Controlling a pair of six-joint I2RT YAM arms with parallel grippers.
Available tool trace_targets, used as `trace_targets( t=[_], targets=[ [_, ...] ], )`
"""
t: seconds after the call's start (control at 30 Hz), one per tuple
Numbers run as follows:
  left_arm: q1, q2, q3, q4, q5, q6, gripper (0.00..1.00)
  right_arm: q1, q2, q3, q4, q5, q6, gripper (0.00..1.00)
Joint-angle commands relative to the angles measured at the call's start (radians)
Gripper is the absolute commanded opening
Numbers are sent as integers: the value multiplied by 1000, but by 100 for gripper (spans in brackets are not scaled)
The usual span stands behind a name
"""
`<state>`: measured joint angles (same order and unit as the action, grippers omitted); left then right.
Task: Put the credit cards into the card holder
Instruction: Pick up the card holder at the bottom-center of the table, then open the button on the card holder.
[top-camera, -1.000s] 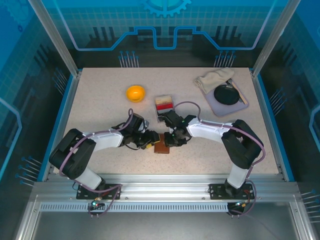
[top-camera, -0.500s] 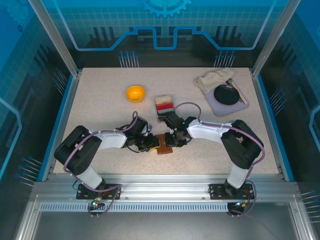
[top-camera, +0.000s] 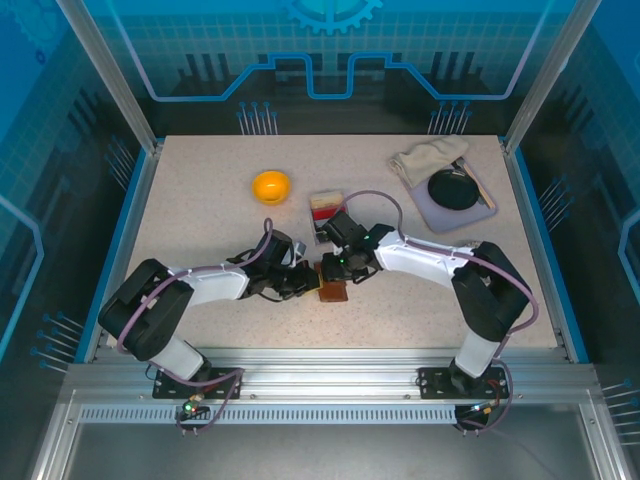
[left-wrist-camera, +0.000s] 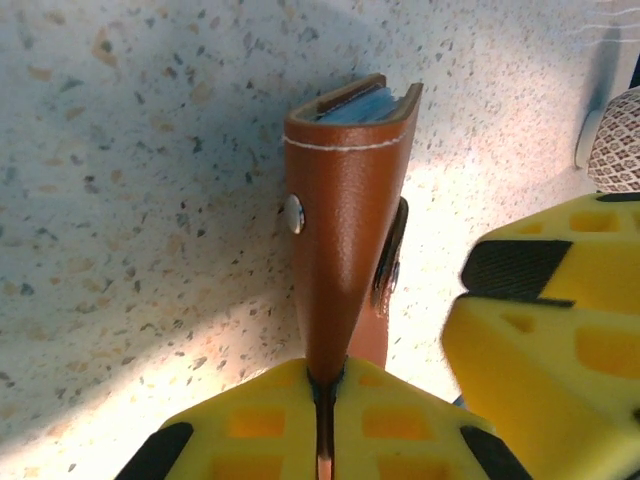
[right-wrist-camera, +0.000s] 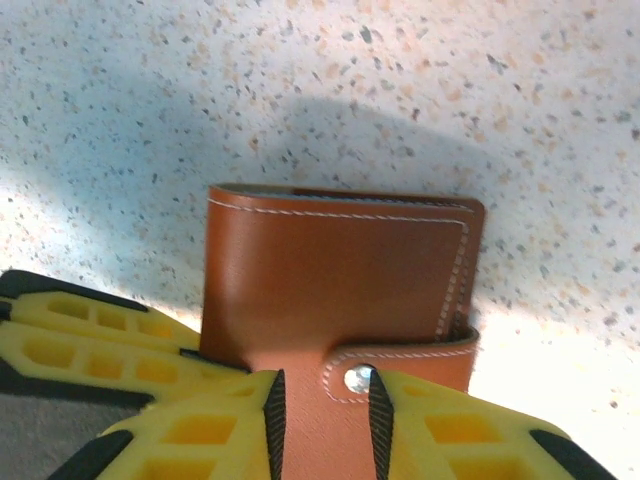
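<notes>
The left gripper (left-wrist-camera: 326, 392) has closed since a second ago, its yellow jaws pinched tight on the folded card holder (left-wrist-camera: 345, 225), which sits near mid-table between both arms. The right gripper (right-wrist-camera: 322, 405), narrowly parted, brackets the snap tab (right-wrist-camera: 400, 368); whether it grips is unclear. Farther off, the credit cards (top-camera: 325, 206) lie in a clear tray (top-camera: 313, 216), partly hidden.

- The lower end of the card holder (left-wrist-camera: 345, 220) was hidden between the pinching fingers of the left gripper (left-wrist-camera: 322, 388), at the bottom edge.
- From above, the credit cards (top-camera: 326, 206) were too small to count.
</notes>
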<state>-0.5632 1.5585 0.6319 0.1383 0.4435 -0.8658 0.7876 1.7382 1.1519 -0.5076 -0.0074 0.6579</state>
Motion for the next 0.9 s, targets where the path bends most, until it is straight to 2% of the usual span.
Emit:
trace_targets(
  t=[0.0, 0.13, 0.3, 0.5, 0.67, 0.87],
  targets=[
    [-10, 12, 5, 45, 29, -9, 7, 27, 47, 18, -36, 7, -18, 35],
    [-9, 3, 6, 49, 28, -12, 6, 55, 71, 18, -63, 45, -29, 37],
    [-8, -17, 3, 55, 20, -12, 5, 94, 120, 17, -141, 212, -28, 40],
    [-5, -39, 5, 11, 2, 4, 3, 107, 166, 11, -228, 380, -8, 32],
    [0, -57, -11, -44, -8, 34, 0, 39, 107, -20, -229, 411, -3, 22],
    [4, -63, -38, -54, -2, 53, 0, -58, 48, -79, -173, 328, -37, 17]
  ],
)
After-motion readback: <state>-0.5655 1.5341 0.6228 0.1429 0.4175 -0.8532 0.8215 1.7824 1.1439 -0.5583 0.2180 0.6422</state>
